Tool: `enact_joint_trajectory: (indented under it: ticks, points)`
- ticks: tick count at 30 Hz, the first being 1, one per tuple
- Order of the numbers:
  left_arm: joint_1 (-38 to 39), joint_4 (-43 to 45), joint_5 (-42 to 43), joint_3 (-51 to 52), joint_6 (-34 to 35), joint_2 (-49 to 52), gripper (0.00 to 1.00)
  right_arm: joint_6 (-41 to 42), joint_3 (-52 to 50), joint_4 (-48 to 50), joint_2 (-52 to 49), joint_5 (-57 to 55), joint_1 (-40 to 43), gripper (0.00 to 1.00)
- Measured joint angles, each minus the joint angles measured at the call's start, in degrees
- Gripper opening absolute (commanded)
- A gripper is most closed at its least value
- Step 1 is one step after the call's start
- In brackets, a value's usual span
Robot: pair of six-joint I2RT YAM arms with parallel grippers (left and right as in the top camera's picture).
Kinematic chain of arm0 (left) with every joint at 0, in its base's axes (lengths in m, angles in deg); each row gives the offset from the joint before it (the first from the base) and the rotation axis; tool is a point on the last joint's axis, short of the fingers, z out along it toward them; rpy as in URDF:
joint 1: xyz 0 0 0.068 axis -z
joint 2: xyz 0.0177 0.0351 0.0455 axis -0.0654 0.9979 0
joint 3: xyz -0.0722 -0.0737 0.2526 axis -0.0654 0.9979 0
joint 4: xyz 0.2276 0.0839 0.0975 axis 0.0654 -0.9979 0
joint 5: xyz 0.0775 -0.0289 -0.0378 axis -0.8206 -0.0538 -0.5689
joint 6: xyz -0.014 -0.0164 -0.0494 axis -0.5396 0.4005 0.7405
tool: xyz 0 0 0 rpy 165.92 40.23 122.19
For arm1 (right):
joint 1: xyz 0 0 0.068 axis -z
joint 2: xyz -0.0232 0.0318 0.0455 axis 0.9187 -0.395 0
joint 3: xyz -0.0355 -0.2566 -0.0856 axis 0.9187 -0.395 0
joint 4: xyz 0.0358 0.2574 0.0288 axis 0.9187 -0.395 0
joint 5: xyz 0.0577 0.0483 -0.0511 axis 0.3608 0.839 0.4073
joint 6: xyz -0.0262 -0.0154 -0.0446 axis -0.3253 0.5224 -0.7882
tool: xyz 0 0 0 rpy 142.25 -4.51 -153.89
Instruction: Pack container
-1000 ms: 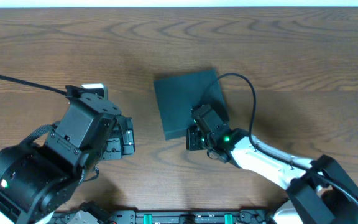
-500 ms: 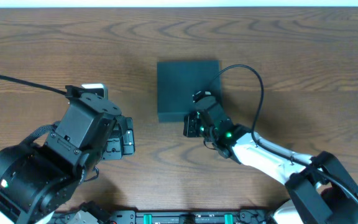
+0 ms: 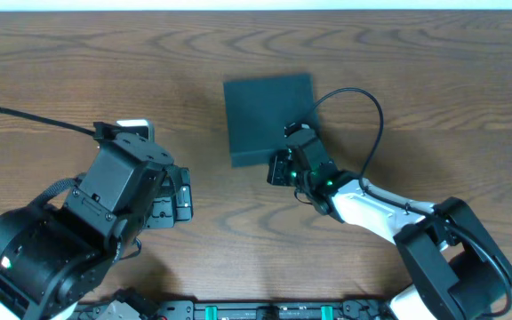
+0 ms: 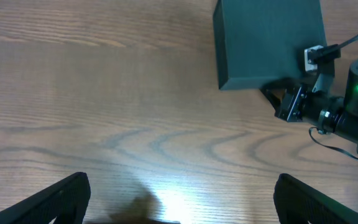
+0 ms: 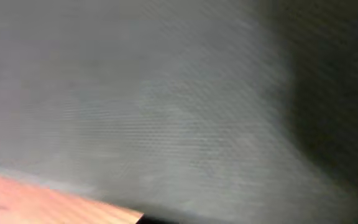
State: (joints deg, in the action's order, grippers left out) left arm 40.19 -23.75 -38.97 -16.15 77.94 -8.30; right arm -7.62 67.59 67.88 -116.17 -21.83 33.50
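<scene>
Right pincer (image 3: 281, 168) is parked right at the container (image 3: 265, 111) — the dark, square, shallow box sits just ahead of its tips, lid flap down, flat on the wooden table (image 3: 434, 62). From overhead the pincer's head meets the box edge nearest it, close to one corner. The wrist body covers the tips though, so I honestly can't tell how far apart the jaws stand or whether they've got the edge pinched. The left wrist view doesn't settle it either: black fingers (image 4: 289, 102) sit up against the box's side wall, too small and dark to read. The right wrist camera is no help — nearly the whole picture is a blurred dark grey-green surface right up close, with a sliver of wood at the lower left.

Left pincer (image 4: 179, 202) is easy: jaws spread wide, only the two tips poking in at the bottom corners of its own view, cut off by the frame, with just bare wood between them. The container is well ahead of it and off to its right. A black cable (image 3: 379, 111) loops off the right arm just beside the box.
</scene>
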Motion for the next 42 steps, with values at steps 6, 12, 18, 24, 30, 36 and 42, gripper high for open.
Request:
enact_joint_trajectory:
  ticks: [6, 12, 18, 24, 30, 36, 42]
  points:
    - [0.0, 0.0, -0.02, 0.0, 0.0, 0.0, 0.95, 2.14, 1.22, 4.24, 0.0, 2.03, -1.16, 0.02]
    - [0.0, 0.0, -0.02, 0.0, 0.0, 0.0, 0.95, 3.19, 1.42, 5.05, 0.0, 2.84, -1.77, 0.02]
    - [0.0, 0.0, -0.02, 0.0, 0.0, 0.0, 0.95, 3.15, 3.1, 5.05, 1.31, 7.13, -2.69, 0.02]
    - [0.0, 0.02, 0.0, 0.0, 0.0, 0.0, 0.95, -3.08, 3.58, 1.77, 13.57, 5.64, -3.87, 0.01]
    - [0.0, -0.02, -0.02, 0.0, 0.0, 0.0, 0.95, -15.15, 4.15, -4.96, 25.2, 0.68, -0.59, 0.01]
    - [0.0, -0.02, -0.02, 0.0, 0.0, 0.0, 0.95, -27.02, 4.22, -12.48, 30.47, 0.63, 7.89, 0.01]
    - [0.0, -0.02, -0.02, 0.0, 0.0, 0.0, 0.95, -31.65, 4.2, -12.7, 38.47, 2.03, 13.86, 0.67]
